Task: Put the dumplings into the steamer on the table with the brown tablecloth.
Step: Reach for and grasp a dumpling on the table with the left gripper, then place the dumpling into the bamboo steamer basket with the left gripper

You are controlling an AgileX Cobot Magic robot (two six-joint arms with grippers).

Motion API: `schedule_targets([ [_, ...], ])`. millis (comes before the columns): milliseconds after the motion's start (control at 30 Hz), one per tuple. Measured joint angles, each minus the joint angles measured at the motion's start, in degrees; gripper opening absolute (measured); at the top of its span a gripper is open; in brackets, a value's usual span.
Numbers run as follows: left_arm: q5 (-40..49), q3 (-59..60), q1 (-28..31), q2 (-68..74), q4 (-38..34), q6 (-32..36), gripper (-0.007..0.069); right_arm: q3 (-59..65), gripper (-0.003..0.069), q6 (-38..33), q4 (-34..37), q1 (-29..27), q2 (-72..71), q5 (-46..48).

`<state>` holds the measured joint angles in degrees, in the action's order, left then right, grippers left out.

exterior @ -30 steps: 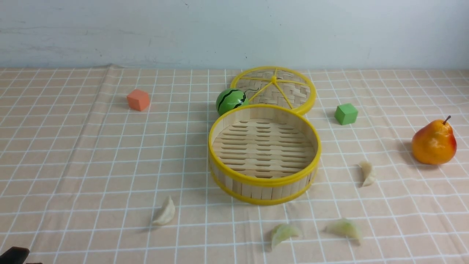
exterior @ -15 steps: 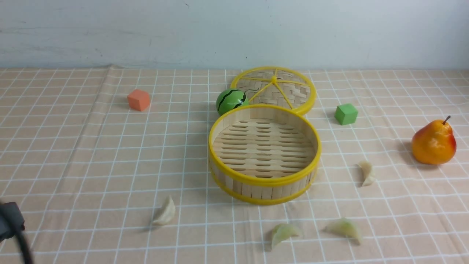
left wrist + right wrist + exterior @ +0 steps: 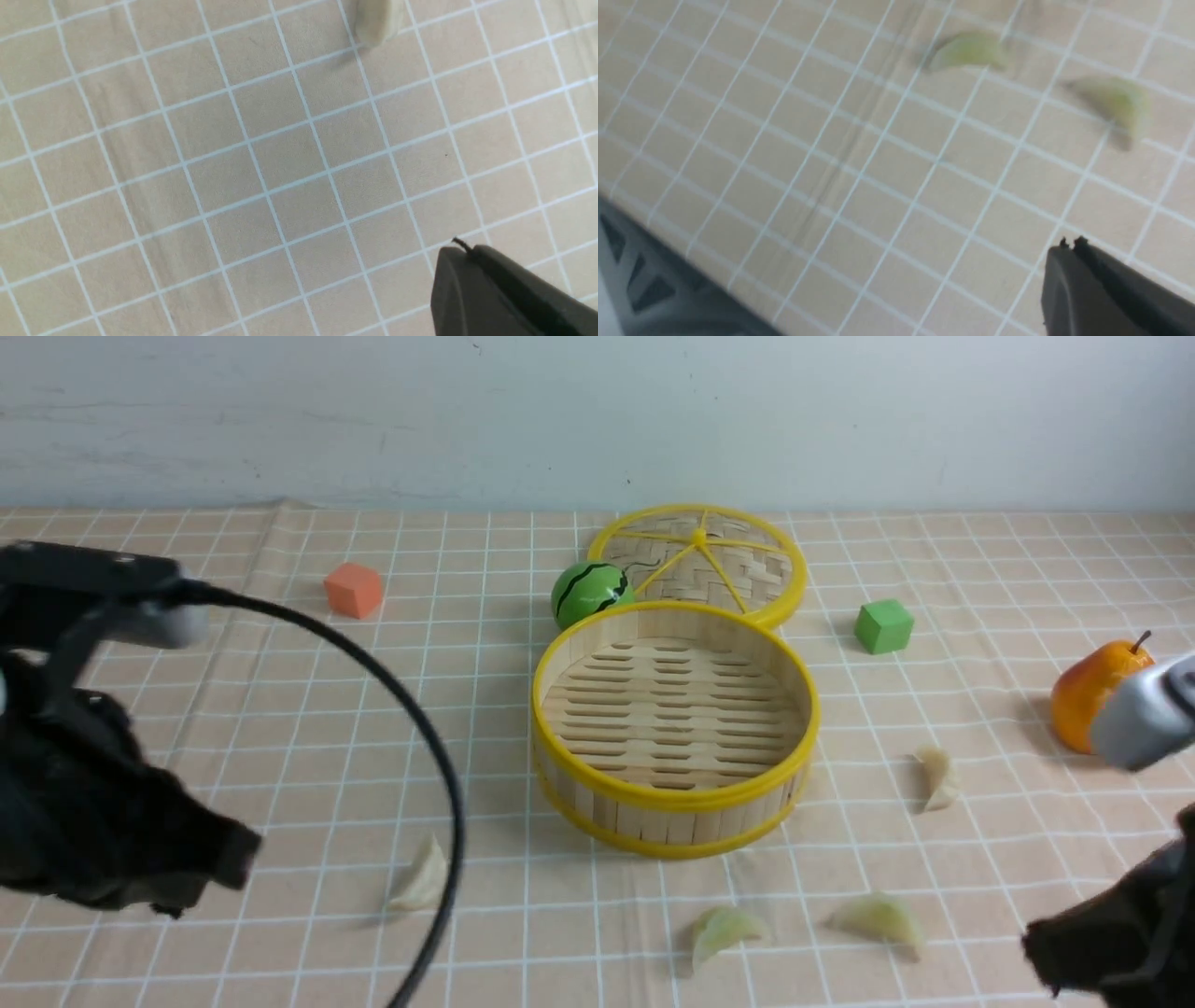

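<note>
Left arm point(image 3: 93, 821): dark-sleeved, at the front view's left edge, angled forward and inward.
Left jaws: pressed together, holding nothing.
Right arm point(image 3: 1120, 933): dark-sleeved, low at the right edge.
Right jaws: pressed together, holding nothing.

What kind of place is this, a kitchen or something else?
Probably not a kitchen: more likely a staged robot test setup. A checked tablecloth before a bare wall holds toy-like props: a tiny watermelon, an orange cube, a green cube and an empty steamer.
</note>
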<state>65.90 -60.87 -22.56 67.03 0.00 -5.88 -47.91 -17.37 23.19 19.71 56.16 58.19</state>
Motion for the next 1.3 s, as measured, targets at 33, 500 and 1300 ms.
schedule_targets([
  [33, 0.0, -1.12, -1.33, 2.75, 1.27, -0.66, 0.0001, -0.05, -0.001, 0.0, -0.93, 2.54, 0.67, 1.21],
  [500, -12.11, -11.48, -4.52, 32.01, 2.05, -2.3, 0.0515, -0.23, -0.0003, 6.49, -9.02, 10.42, 1.69, 4.1],
  [1300, -13.11, -16.06, -4.52, 40.75, 6.11, -5.7, 0.0249, -0.22, 0.0006, 6.55, -10.27, 10.42, 1.69, 4.24],
])
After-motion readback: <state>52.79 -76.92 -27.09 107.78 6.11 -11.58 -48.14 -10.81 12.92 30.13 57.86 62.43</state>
